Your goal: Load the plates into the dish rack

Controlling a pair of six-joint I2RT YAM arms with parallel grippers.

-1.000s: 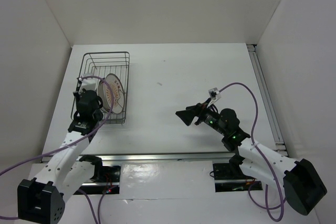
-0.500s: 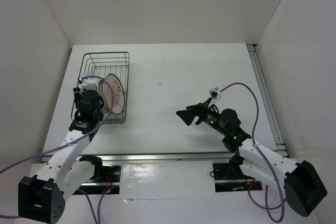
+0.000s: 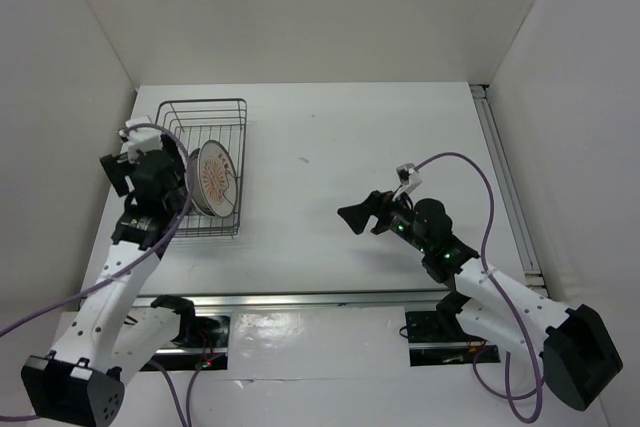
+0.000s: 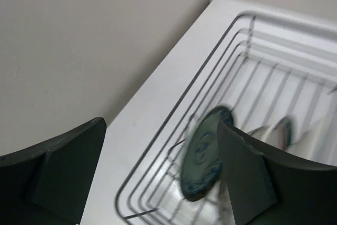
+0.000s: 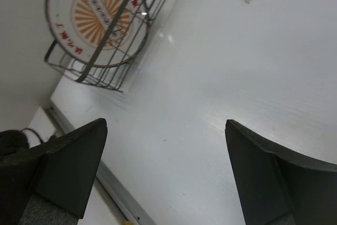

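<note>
The left gripper [image 4: 160, 151] hung beside the dish rack's [image 3: 205, 102] left edge, its jaws spread wide and empty. Inside the rack, a teal-patterned plate [image 4: 202, 154] and a cream sunburst plate [image 3: 215, 175] stood on edge. The right gripper [image 3: 356, 215] hovered over the table [image 3: 330, 127], well apart from the rack, its jaws also spread and empty.

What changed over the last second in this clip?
The left gripper opened and rose a little, beside the left edge of the rack. What it let go of is not clear, though a teal plate now stands there. The cream plate stayed in the rack. The right gripper stayed open and barely shifted.
</note>
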